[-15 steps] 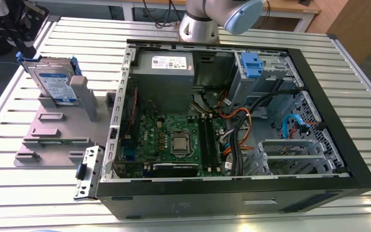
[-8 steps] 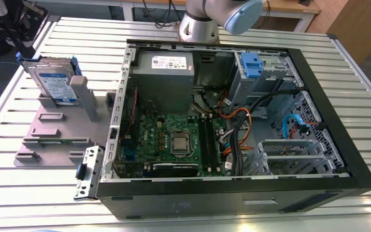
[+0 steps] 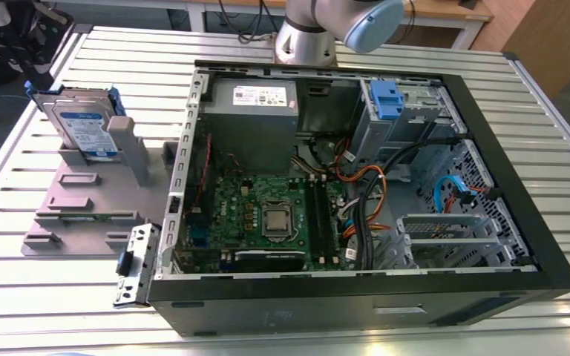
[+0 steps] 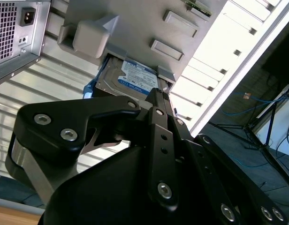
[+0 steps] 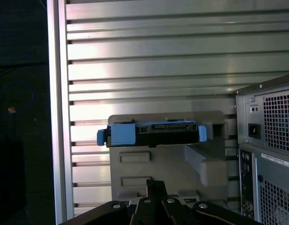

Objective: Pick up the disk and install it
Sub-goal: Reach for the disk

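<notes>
The disk (image 3: 82, 126) stands on edge in a grey plastic holder (image 3: 77, 200) on the slatted table, at the exterior view's left beside the open computer case (image 3: 552, 274). It is silver-grey with a white-and-blue label and blue side rails. In the first wrist view the disk (image 5: 154, 133) shows edge-on, with my gripper (image 5: 156, 185) some way short of it and holding nothing. In the second wrist view the gripper (image 4: 157, 93) points toward the disk's (image 4: 135, 77) labelled face. Its black fingers look closed together.
Inside the case are a motherboard (image 3: 265, 215), a power supply (image 3: 255, 111), cables and a drive bay with a blue caddy (image 3: 384, 100). A metal bracket with a blue clip (image 3: 131, 263) leans by the case's near corner. The table edge (image 5: 57, 117) is close to the holder.
</notes>
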Controlling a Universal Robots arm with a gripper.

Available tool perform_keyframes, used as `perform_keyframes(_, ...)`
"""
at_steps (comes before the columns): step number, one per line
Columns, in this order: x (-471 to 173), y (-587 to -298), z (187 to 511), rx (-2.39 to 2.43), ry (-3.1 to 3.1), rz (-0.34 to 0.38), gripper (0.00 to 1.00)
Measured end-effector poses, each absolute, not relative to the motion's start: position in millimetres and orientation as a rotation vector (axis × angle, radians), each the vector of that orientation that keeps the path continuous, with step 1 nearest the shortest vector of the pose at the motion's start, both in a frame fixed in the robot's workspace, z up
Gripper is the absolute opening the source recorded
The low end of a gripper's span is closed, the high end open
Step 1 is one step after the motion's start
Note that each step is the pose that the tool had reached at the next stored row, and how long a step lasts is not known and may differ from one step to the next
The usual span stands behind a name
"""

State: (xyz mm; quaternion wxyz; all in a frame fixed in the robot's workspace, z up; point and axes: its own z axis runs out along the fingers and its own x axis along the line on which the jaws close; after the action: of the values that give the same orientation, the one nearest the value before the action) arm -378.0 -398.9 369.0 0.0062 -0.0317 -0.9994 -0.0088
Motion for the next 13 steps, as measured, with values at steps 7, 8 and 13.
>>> perform_keyframes(7, -377.9, -398.9, 364.8, -0.098, -3.127, -0.027, 0.11)
perform_keyframes(8, -377.5, -398.8, 364.0, -0.097, -3.128, -0.027, 0.11)
perform_keyframes(13, -372.4, -398.3, 360.6, -0.092, -3.128, -0.027, 0.11)
